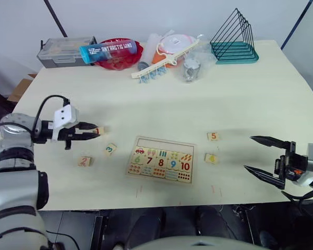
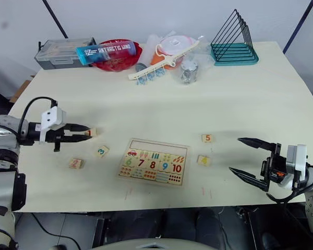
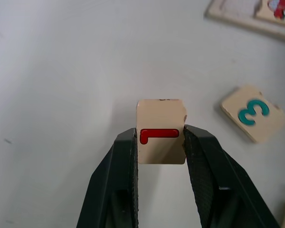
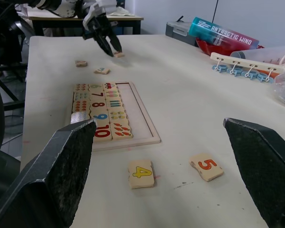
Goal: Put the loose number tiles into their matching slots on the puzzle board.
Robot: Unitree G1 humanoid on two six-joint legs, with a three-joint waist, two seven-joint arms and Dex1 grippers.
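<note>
Tile 1 (image 3: 160, 137) sat clamped between the left gripper (image 1: 92, 134) fingers, at or just above the bench (image 1: 198, 99), left of the puzzle board (image 1: 160, 160); whether it was lifted I couldn't tell. Tile 3 (image 1: 110, 149) lay between that gripper and the board, tile 2 (image 1: 84, 161) nearer and further left. Tile 5 (image 1: 213, 136) and tile 4 (image 1: 211, 158) lay on the right side of the board, 4 nearer. The slots (image 1: 164, 144) along the board's far edge looked empty, so none of the five were placed yet; all five left. Left arm reached in from the left, held low, fingers roughly level and pointing right toward the board. Right gripper (image 1: 266, 158) hovered near the bench's near-right edge, jaws spread wide, holding nothing, pointing left toward tiles 4 and 5.
</note>
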